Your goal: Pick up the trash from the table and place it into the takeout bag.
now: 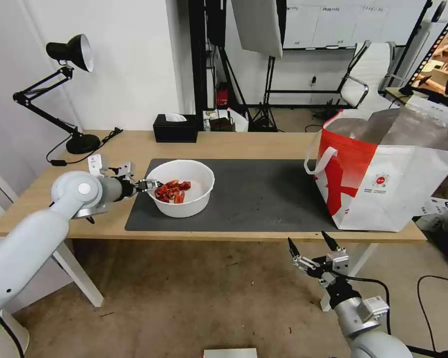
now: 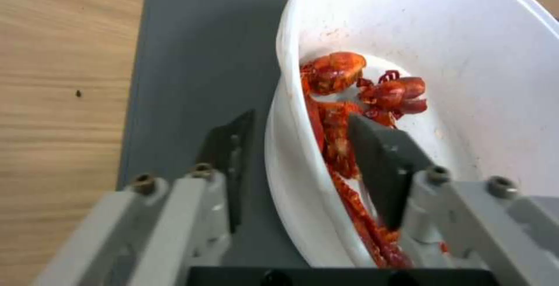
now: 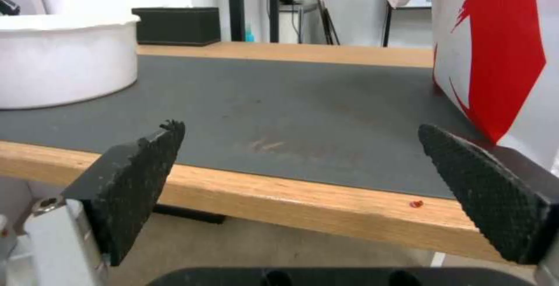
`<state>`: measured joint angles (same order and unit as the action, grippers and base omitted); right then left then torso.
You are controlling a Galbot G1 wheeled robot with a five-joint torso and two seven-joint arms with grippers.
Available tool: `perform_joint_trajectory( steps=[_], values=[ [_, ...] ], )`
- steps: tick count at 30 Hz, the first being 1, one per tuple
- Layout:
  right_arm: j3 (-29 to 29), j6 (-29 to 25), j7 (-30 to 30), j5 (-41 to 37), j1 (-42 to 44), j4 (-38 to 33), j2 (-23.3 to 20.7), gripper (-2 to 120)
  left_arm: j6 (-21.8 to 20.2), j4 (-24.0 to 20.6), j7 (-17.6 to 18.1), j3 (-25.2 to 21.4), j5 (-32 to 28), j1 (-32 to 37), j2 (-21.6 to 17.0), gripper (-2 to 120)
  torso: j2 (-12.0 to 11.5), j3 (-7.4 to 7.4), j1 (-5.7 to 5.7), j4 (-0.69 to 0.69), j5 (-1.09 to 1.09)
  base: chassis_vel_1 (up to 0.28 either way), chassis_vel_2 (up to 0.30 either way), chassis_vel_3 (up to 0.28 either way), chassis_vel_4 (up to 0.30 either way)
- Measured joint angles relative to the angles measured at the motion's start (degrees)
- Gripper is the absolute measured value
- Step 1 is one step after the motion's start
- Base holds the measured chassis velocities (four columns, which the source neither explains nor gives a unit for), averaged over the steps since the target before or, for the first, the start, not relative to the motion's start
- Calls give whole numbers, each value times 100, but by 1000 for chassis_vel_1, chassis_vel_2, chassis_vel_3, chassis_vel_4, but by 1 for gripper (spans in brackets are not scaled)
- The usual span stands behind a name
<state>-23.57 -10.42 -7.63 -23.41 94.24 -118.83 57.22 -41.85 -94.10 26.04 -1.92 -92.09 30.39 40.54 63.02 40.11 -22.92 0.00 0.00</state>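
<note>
A white bowl [image 1: 184, 209] with red pieces [image 1: 171, 191] sits on the left part of the dark grey mat [image 1: 264, 199] on the table [image 1: 244, 144]. My left gripper [image 1: 148, 185] is at the bowl's left rim. In the left wrist view the gripper [image 2: 301, 115] is open and straddles the bowl's wall [image 2: 291, 177]. One finger is outside over the mat, the other inside above the red pieces [image 2: 349, 76]. The takeout bag [image 1: 383, 184] stands open at the table's right end. My right gripper [image 1: 307, 238] is held open in front of the table's front edge, empty.
A black tissue box [image 1: 175, 128] and a black desk lamp [image 1: 69, 49] stand at the back left of the table. From the right wrist, the bowl [image 3: 58, 59], the bag [image 3: 501, 50] and a tiny red crumb [image 3: 415, 204] on the table's edge are visible. Chairs and stands fill the room behind.
</note>
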Motion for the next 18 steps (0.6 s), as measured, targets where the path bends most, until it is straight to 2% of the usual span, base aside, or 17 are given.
perform_joint_trajectory(
  steps=[11,18],
  values=[
    [0,0,0,0,-1,0,0,100,427,-206,98,-50,-82,169,-4,0,0,0,0,0,0,0,0,0,0],
    [0,0,0,0,0,0,0,100,701,-294,176,-36,-15,179,50,0,1,0,0,0,0,0,0,0,0]
  ],
)
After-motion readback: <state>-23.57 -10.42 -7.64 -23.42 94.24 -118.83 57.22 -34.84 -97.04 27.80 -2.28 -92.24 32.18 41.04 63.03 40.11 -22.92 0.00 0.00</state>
